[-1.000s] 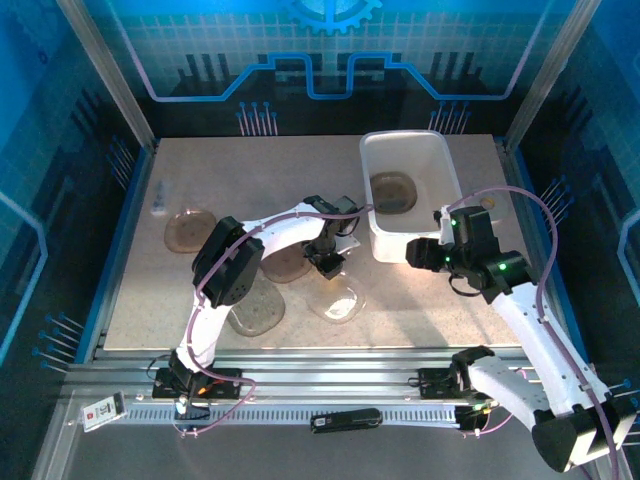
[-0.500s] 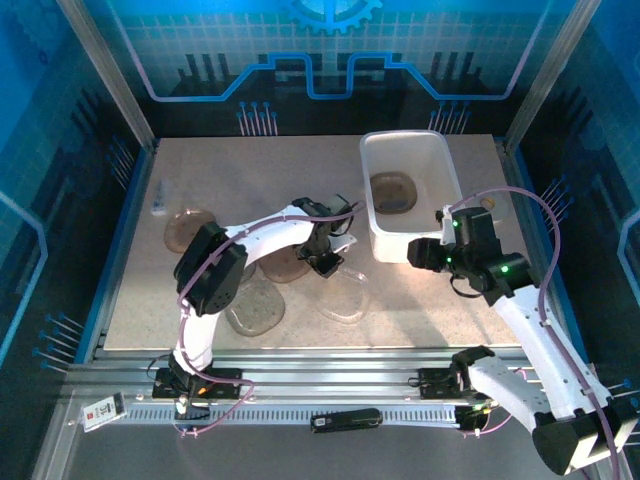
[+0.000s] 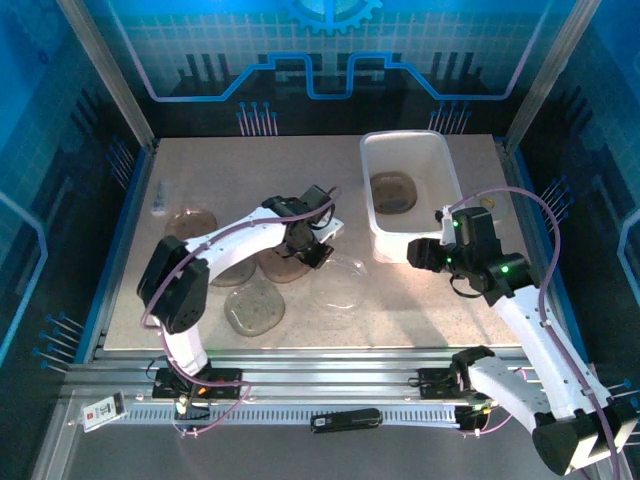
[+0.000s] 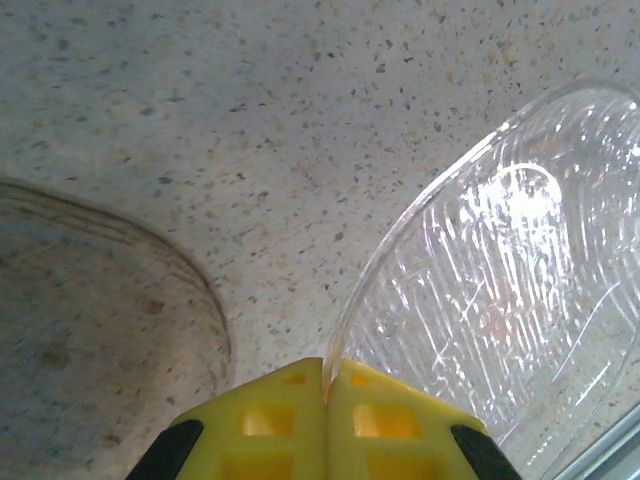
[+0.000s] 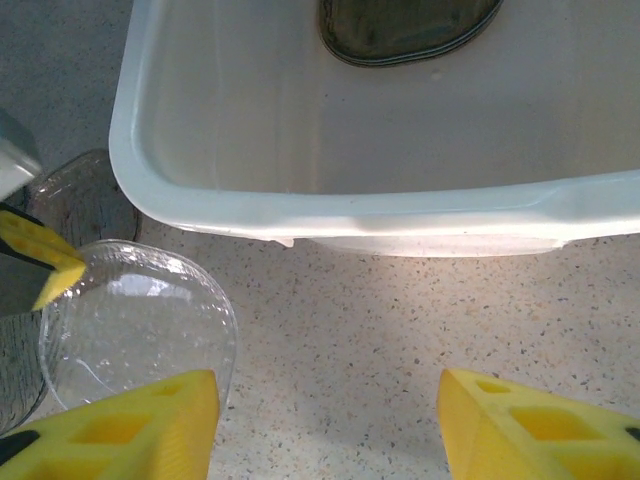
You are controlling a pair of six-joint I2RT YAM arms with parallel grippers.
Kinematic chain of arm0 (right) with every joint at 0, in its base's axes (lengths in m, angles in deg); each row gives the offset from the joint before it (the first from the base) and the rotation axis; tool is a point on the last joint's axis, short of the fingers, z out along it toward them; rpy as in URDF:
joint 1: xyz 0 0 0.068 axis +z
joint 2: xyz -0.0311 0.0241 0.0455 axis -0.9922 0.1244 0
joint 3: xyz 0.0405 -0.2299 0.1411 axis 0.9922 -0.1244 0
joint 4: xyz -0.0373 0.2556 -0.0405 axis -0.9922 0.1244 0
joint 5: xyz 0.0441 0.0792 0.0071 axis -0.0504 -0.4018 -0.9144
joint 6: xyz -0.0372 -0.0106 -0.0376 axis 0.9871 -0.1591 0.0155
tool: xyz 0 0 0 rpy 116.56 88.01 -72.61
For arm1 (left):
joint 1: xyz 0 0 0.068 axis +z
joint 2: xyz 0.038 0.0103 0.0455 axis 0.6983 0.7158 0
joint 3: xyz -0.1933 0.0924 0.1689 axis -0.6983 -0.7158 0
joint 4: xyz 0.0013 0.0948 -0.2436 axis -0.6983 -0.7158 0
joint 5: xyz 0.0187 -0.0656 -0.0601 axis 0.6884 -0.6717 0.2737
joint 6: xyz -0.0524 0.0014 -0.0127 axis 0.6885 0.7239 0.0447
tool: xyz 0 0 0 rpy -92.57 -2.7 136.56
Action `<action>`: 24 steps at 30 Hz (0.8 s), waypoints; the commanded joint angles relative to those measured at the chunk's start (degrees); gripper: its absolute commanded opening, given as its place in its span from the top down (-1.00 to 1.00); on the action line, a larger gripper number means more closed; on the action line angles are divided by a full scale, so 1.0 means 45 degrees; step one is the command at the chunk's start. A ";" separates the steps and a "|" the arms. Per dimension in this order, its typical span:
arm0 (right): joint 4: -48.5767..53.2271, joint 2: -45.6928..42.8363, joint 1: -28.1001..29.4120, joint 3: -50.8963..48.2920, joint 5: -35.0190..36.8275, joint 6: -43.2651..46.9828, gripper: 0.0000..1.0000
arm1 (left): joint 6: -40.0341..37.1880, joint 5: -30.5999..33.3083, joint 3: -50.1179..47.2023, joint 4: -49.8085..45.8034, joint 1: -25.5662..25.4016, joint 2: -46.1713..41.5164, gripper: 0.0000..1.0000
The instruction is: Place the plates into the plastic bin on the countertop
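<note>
— Where is your left tool [image 4: 323, 375]?
— At the bottom centre of my left wrist view, clenched on the rim of a clear plate [image 4: 500, 280] that spreads to the right over the tabletop [image 4: 300, 120].
— And your right tool [image 5: 330, 425]?
— Released, fingers wide apart, just below the plastic bin [image 5: 350, 215]. One brown plate [image 5: 410, 30] lies inside, top centre.

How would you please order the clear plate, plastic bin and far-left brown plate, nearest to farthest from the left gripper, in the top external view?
1. Clear plate, its rim pinched in the left gripper.
2. Plastic bin, to the right.
3. Far-left brown plate, near the left edge.
</note>
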 commanded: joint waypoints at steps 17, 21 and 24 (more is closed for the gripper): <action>-0.0588 0.0843 0.1290 0.1711 -0.1583 -0.0321 -0.18 | 0.2150 -0.0324 0.0556 0.0065 0.1937 -0.4158 0.96; -0.0701 0.1015 0.1700 0.2581 -0.1562 -0.0233 -0.19 | 0.2432 -0.0227 0.1257 0.0050 0.1903 -0.4182 0.98; -0.0829 0.1167 0.1965 0.3046 -0.1552 -0.0254 -0.19 | 0.2676 -0.0252 0.1505 0.0297 0.1756 -0.4270 0.99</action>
